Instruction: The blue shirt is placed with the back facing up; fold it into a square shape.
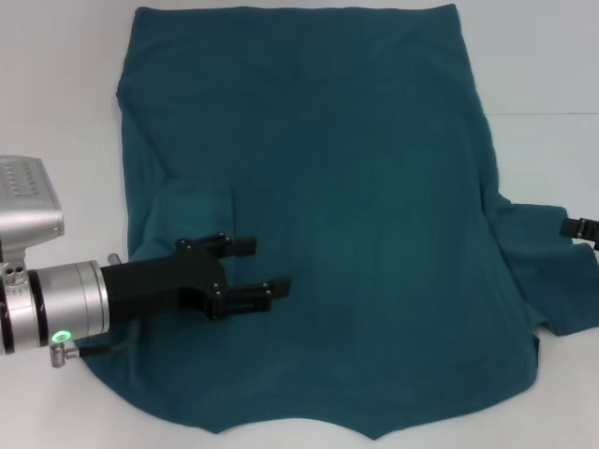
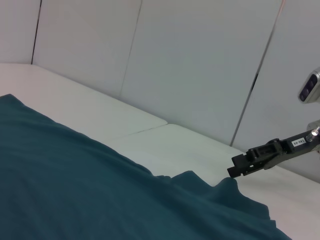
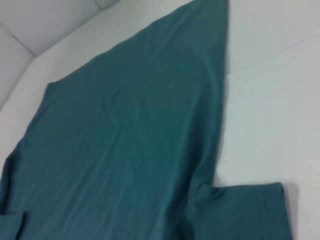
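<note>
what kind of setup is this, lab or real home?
Probably a lab or test cell, not a home: a bare white table holding only the blue shirt, plain white wall panels behind it, and the left pincer over the shirt with the right pincer at its sleeve.

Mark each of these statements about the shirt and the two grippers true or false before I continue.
1. The large dark teal-blue cloth T-shirt lies spread on the white table. True.
2. White lettering shows on the shirt's upper side. False: the visible side is plain.
3. The left gripper is over the shirt with its fingers apart. True.
4. The shirt's left sleeve is spread outward. False: it lies folded in over the body.
5. The right gripper is at the shirt's right sleeve. True.
</note>
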Tool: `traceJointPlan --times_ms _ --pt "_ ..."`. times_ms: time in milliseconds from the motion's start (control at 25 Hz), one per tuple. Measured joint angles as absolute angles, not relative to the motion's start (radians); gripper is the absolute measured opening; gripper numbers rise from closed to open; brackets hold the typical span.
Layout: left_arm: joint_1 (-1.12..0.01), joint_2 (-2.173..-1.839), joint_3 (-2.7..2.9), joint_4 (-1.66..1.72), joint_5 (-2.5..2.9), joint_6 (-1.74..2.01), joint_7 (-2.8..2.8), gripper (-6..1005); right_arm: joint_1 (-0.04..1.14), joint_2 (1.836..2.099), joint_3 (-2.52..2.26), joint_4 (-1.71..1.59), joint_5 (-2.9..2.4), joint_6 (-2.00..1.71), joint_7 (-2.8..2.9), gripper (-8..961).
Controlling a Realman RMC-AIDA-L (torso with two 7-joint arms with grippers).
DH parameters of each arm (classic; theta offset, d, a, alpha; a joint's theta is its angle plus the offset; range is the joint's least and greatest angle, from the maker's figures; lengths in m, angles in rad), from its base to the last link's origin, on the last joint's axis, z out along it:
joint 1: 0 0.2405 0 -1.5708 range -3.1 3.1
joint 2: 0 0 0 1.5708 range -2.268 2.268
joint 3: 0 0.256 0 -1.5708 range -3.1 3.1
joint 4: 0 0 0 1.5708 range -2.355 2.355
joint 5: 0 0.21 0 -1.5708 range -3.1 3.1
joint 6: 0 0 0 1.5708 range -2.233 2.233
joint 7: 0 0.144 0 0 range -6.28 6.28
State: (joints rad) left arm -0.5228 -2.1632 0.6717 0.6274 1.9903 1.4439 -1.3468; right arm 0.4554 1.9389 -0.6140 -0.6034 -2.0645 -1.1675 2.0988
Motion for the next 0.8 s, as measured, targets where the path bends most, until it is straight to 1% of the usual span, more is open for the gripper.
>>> traceJointPlan --times_ms 160,560,800 --pt "-0.523 -2.164 0.672 0.627 1.991 1.441 -1.347 856 0.448 1.942 -0.615 -0.599 -2.065 -1.159 2.099 836" --pt "-0.526 -2.164 0.672 0.622 1.991 1.434 -1.350 854 0.446 1.972 -0.615 -0.594 -2.088 -1.135 2.089 785" --pt "-0.525 -2.164 0.672 0.622 1.991 1.433 -1.353 854 0.449 1.983 -0.605 -0.605 -2.080 -1.142 2.090 754"
